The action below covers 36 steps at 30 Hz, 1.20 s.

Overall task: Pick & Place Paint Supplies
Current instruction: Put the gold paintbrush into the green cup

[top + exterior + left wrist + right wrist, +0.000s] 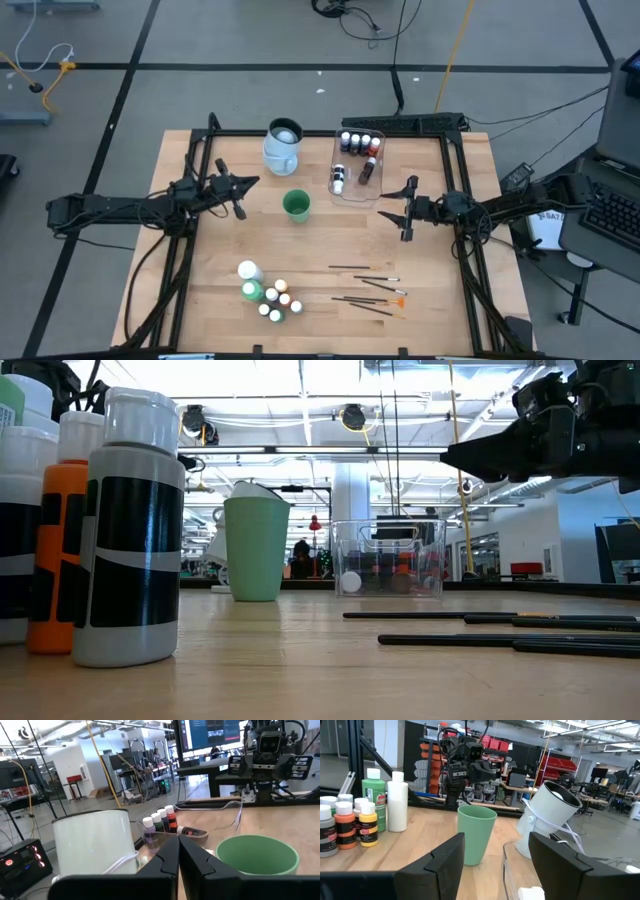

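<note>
Clear tub [358, 166] blurs bottles inside; left gripper [240, 197] closed, right gripper [404, 212] open.

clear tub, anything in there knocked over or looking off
Yes. In the clear tub, two small bottles lie on their sides, while the bottles in the row at its far end stand upright. No spill shows.

A pale wooden tabletop [220, 220] edged by a black metal frame carries everything: at centre a green plastic cup [296, 205], at twelve o'clock a pale-blue jug [283, 146], and just toward one o'clock a clear rectangular plastic tub [357, 165] with small bottles inside. At seven o'clock cluster the tiny paint bottles [276, 299] beside two larger white and green bottles [249, 280], and at five o'clock lie thin dark-handled brushes [368, 290].
</note>
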Each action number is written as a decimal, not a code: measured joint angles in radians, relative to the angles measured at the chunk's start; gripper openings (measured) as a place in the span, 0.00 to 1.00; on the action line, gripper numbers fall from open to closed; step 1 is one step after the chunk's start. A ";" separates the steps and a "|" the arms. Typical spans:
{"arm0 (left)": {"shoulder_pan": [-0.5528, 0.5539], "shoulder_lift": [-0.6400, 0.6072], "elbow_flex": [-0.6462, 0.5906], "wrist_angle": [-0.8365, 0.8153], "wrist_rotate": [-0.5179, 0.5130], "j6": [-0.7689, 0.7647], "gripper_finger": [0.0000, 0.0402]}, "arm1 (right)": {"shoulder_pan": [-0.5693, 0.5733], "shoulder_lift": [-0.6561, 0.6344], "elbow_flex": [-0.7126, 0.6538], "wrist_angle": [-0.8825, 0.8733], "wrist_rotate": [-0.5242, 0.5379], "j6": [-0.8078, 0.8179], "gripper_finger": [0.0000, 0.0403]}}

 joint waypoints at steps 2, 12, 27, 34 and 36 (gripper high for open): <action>0.000 0.000 0.000 0.000 0.000 0.000 0.02 | 0.000 0.000 0.000 -0.001 0.000 -0.007 0.53; 0.000 0.000 0.000 -0.001 0.000 -0.011 0.04 | 0.000 0.000 0.000 -0.041 0.003 0.004 0.53; 0.000 0.000 0.001 0.032 0.030 -0.067 0.06 | 0.254 0.073 0.476 -0.851 0.240 0.218 0.42; -0.002 0.000 0.001 -0.017 0.046 -0.087 0.06 | 0.439 0.178 0.809 -1.363 0.388 0.364 0.38; -0.002 0.000 0.001 -0.045 0.046 -0.083 0.06 | 0.495 0.219 0.859 -1.510 0.431 0.522 0.37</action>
